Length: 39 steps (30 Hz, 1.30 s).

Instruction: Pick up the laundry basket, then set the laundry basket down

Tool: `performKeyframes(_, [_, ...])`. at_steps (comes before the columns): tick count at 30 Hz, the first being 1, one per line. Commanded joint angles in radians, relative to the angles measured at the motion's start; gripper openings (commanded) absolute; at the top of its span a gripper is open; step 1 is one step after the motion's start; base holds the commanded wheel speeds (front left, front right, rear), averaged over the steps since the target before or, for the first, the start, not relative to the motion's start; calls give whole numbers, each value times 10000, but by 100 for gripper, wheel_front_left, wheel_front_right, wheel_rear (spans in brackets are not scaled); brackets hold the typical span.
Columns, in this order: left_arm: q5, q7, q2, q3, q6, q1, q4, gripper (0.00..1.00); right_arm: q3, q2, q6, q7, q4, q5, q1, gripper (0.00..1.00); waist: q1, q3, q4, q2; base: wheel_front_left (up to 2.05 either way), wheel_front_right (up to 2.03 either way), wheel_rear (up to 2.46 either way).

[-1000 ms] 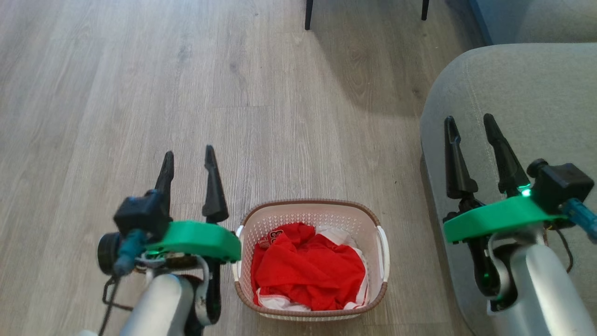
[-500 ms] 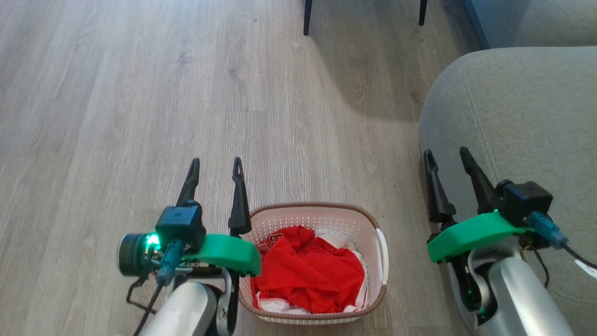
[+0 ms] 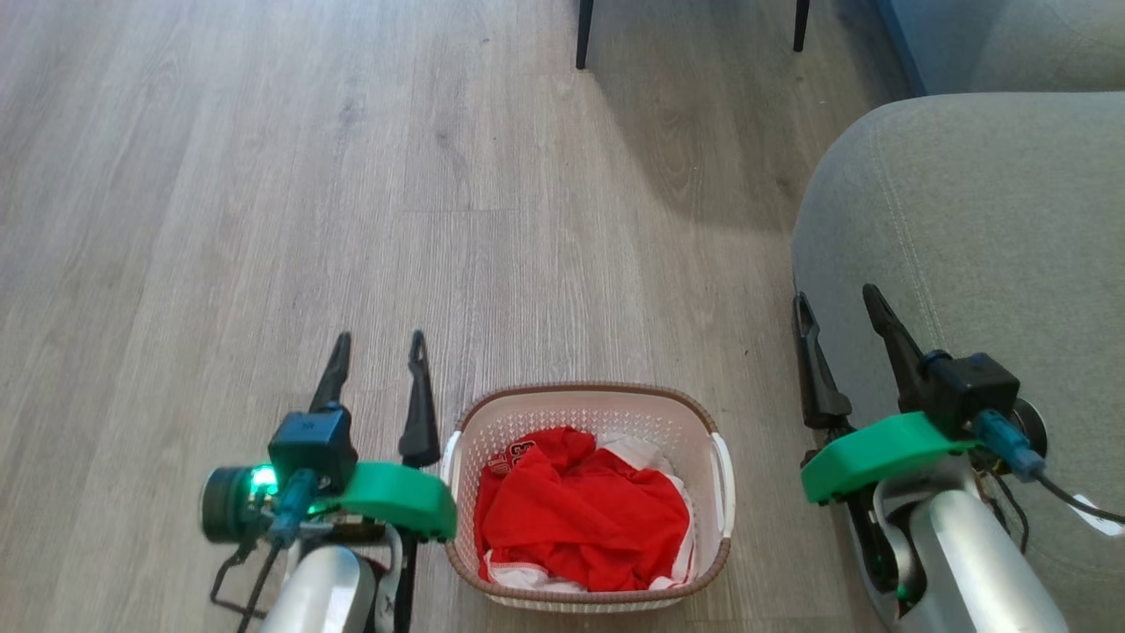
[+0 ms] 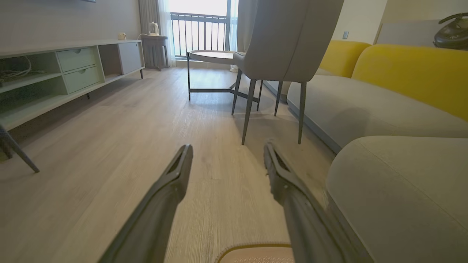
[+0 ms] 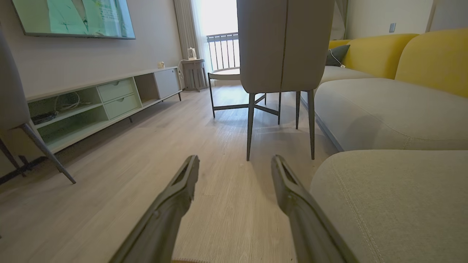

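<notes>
Outward to its own side has gone the left tool point(image 3: 380, 338) over the last half second. Its green mount had overlapped the left rim of the white perforated plastic laundry basket point(image 3: 587, 387) with the brown woven-look rim, and now sits just beside that rim. The right tool point(image 3: 835, 294) has hardly shifted. Both tools have their fingers parted fairly wide and hold nothing.

The laundry basket stands on the pale wood-plank floor point(image 3: 439, 176) between the two arms, with a crumpled red garment point(image 3: 580, 519) inside. Its long axis looks to run across from arm to arm, with a white handle at each end. The left tool is much the nearer. The right one hangs well apart, by the rounded grey fabric sofa point(image 3: 967, 220) (so it likely has to close in furthest).
</notes>
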Motion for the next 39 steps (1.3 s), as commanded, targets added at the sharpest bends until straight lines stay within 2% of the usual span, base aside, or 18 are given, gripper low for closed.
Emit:
performKeyframes(1, [449,-176,-46,383,15,-358,-206,100,119,41,70,-181,-242,-334,-310,100,0,-4,7,0,0,0,0])
performKeyframes(9, [-183,-214,-61,564,84,-300,115,100,-246,191,71,-220,86,-302,-142,100,0,-23,15,0,0,0,0])
performKeyframes(13, [-676,-214,-62,563,-97,-239,460,100,-368,241,71,-220,280,-252,-80,100,0,-25,14,0,0,0,0])
performKeyframes(22, [-1011,-214,-63,536,-266,-285,939,100,-431,281,71,-220,675,-259,-124,100,0,-47,3,0,0,0,0])
performKeyframes(39, [-1168,-214,-64,542,-320,-354,1118,100,-365,289,71,-220,711,-113,-136,100,0,-22,-22,0,0,0,0])
